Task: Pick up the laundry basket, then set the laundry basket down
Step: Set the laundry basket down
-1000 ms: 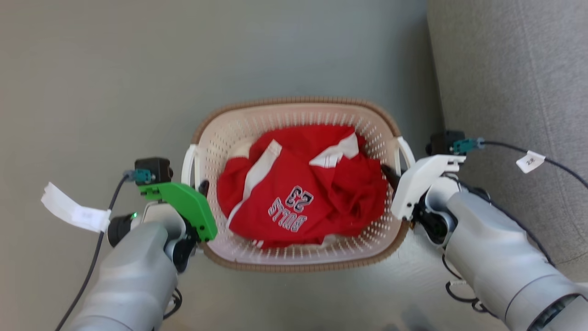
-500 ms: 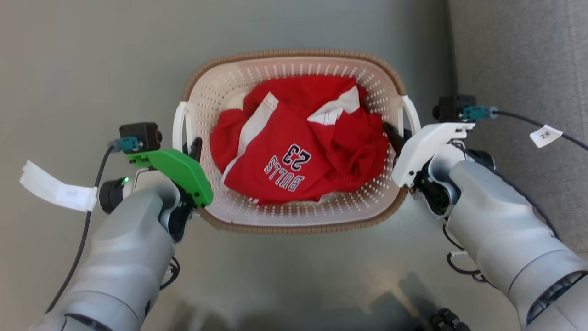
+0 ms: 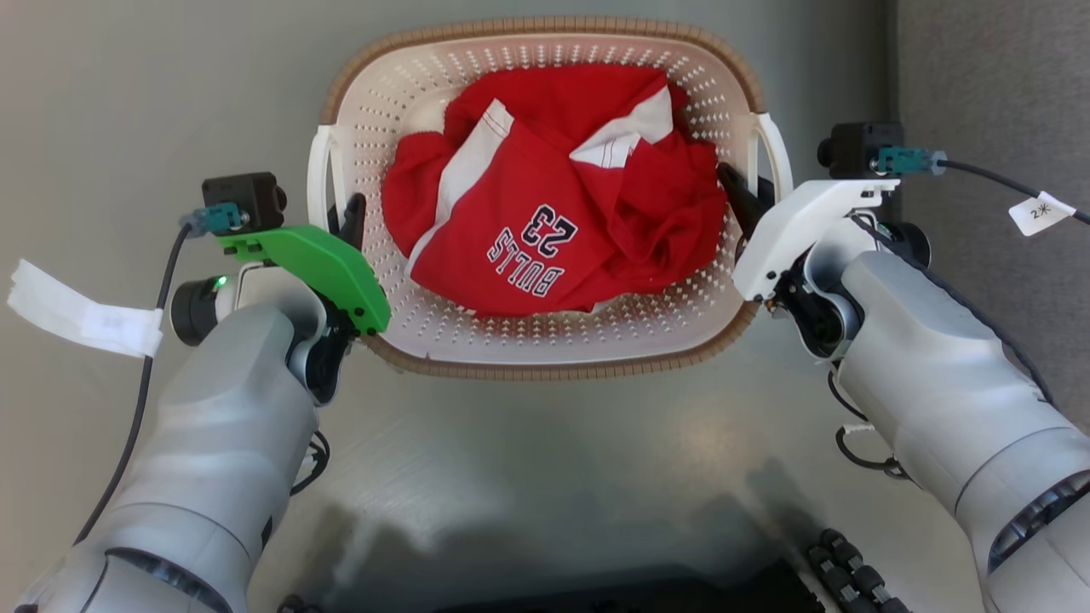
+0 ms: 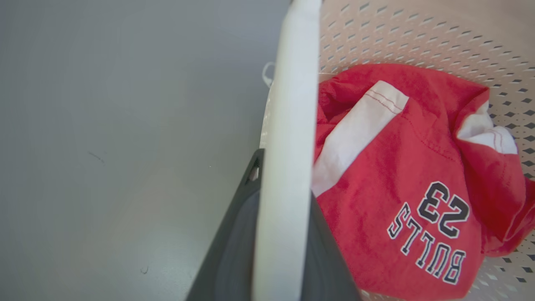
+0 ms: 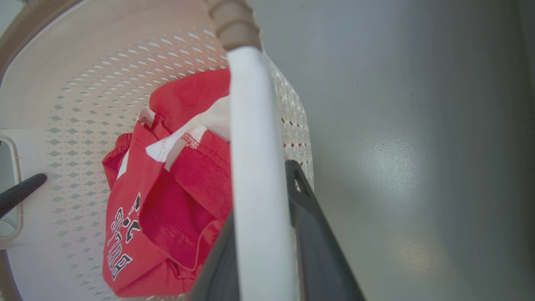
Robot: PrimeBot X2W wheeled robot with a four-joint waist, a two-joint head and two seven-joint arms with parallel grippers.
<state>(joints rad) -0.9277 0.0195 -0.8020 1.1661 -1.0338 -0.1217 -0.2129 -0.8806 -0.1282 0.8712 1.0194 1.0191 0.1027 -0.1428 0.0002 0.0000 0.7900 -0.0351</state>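
Observation:
The laundry basket is cream-white and perforated with a brown woven rim, and it sits between my two arms in the head view. A red Bulls 23 jersey lies crumpled inside. My left gripper is shut on the white left loop handle, with dark fingers on both sides of the bar. My right gripper is shut on the right handle, a finger pressed against it. I cannot tell whether the basket's bottom touches the floor.
Smooth grey floor surrounds the basket. A grey sofa stands close on the right, just beyond my right wrist. My dark base shows at the bottom edge. Cables with paper tags hang from both wrists.
The basket and both grippers now sit higher in the head view and look larger. The sofa edge slid right, so the camera moved too. Both grips hold unchanged.

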